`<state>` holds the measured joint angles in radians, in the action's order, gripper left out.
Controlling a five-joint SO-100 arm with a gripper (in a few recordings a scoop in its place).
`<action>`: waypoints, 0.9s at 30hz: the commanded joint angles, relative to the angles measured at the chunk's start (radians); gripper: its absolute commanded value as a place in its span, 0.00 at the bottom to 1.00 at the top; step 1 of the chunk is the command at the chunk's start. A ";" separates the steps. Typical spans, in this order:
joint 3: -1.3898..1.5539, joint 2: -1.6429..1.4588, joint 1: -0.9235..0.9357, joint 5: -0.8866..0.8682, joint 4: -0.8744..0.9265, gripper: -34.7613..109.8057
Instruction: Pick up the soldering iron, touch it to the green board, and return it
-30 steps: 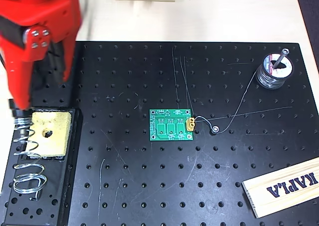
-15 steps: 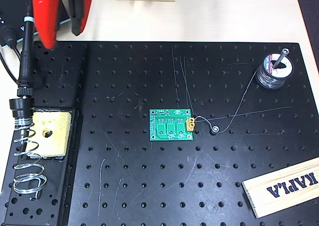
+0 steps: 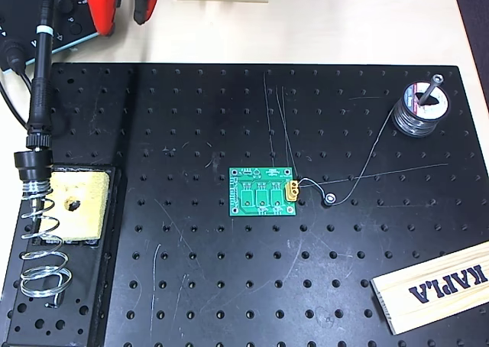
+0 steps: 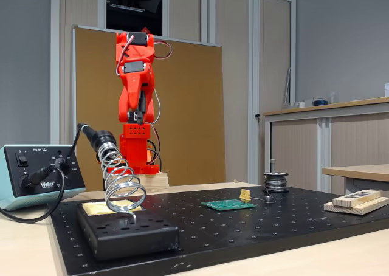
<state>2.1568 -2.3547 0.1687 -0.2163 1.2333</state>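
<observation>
Soldering iron [image 3: 37, 79] parked in coil stand [image 3: 40, 248], well apart from raised claw [image 3: 122, 7]; claw fingers apart, empty.

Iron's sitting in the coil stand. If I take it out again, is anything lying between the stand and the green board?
Nothing solid shows. In the overhead view, the perforated board between the coil stand and the green board is bare. The solder wire lies on the far side, at the yellow connector. The gripper is open well away from the iron.
</observation>
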 commanded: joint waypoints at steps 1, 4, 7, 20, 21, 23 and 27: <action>0.040 -0.075 0.017 -0.015 -0.014 0.37; 0.077 -0.133 0.018 -0.017 -0.017 0.37; 0.166 -0.238 0.020 -0.015 -0.026 0.37; 0.741 -0.969 0.014 0.063 0.049 0.36; 0.741 -0.968 0.003 0.063 0.049 0.36; 0.742 -0.968 -0.020 0.071 0.058 0.36; 0.787 -0.968 -0.052 0.054 0.057 0.34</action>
<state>2.9161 -3.3042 0.1304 -0.1442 1.2839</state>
